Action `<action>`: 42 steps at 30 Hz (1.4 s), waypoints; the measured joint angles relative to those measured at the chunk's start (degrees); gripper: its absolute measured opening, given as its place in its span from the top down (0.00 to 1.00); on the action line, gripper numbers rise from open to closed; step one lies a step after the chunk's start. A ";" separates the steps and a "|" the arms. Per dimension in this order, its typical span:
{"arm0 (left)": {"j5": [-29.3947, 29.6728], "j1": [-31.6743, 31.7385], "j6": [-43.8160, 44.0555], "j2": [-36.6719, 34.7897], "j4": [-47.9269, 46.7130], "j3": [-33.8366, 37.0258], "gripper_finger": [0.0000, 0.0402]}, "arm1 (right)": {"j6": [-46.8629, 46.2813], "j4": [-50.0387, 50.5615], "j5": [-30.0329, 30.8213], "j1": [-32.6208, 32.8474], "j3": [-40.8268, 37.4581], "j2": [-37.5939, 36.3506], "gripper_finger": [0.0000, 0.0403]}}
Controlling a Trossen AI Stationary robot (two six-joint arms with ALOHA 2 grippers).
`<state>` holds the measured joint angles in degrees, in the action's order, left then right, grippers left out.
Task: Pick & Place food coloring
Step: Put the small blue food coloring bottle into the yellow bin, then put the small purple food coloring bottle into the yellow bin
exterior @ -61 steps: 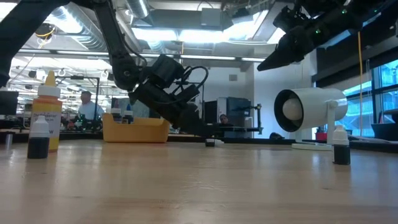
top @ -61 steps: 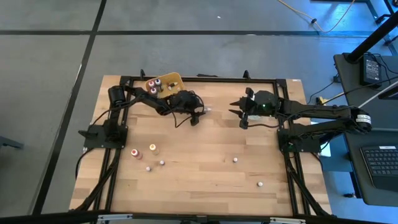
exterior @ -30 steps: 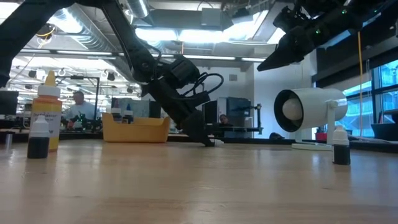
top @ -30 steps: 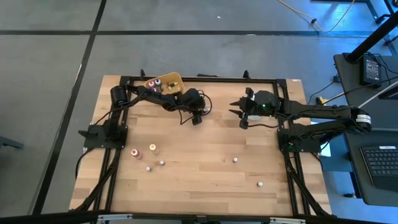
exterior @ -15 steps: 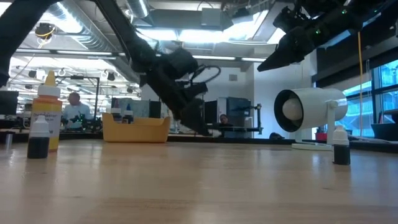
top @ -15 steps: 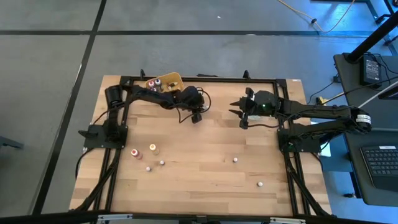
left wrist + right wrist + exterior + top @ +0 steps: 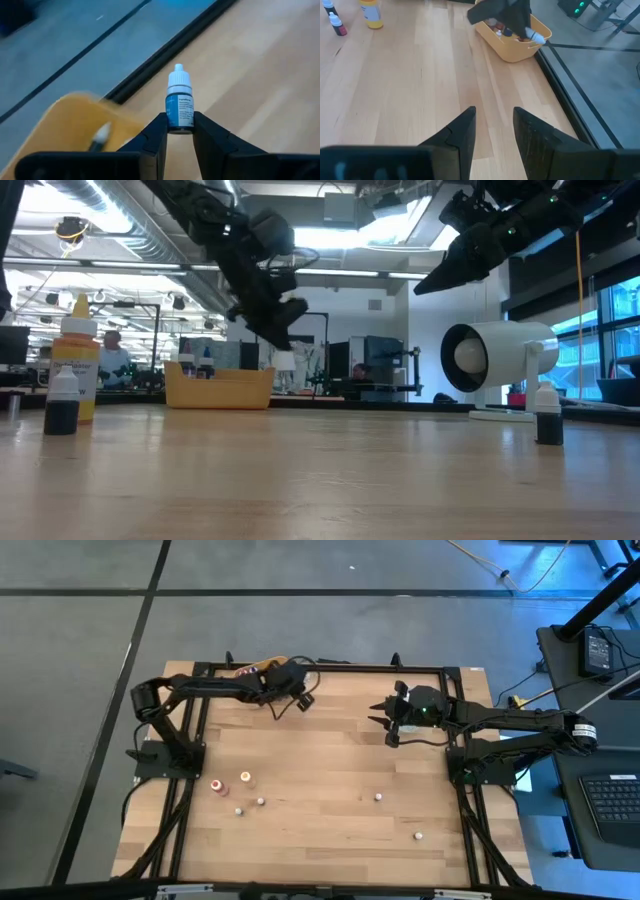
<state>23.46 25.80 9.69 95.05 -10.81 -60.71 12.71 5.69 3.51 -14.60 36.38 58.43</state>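
1. Left wrist view: the left gripper (image 7: 180,131) pinches a small blue food coloring bottle (image 7: 179,106) between its dark fingers, white dropper cap pointing away, paper label showing.
2. Just beyond it lies the yellow-orange plastic tray (image 7: 65,125), smooth and round-cornered, with at least one capped bottle already inside.
3. Judging from the high view, this bottle is nearly delivered; several loose bottles (image 7: 245,779) remain on the pale wood-grain table (image 7: 330,770).
4. The right gripper (image 7: 384,730) hovers mid-table, fingers parted around nothing.
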 joint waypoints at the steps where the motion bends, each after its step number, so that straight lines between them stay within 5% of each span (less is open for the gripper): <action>1: 1.34 0.37 0.93 -0.25 -1.89 0.00 0.82 | 0.00 0.00 0.00 0.01 0.00 0.00 0.67; 10: 2.73 5.06 11.09 0.85 -13.78 0.46 0.80 | 0.19 0.00 0.00 -0.01 0.00 0.00 0.67; 42: -0.59 6.45 8.06 3.32 -11.36 0.34 0.67 | 1.03 0.11 -0.04 -0.01 0.00 0.02 0.67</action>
<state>22.87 32.25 17.75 98.37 -22.16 -60.37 13.74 5.80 3.46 -14.61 36.38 58.46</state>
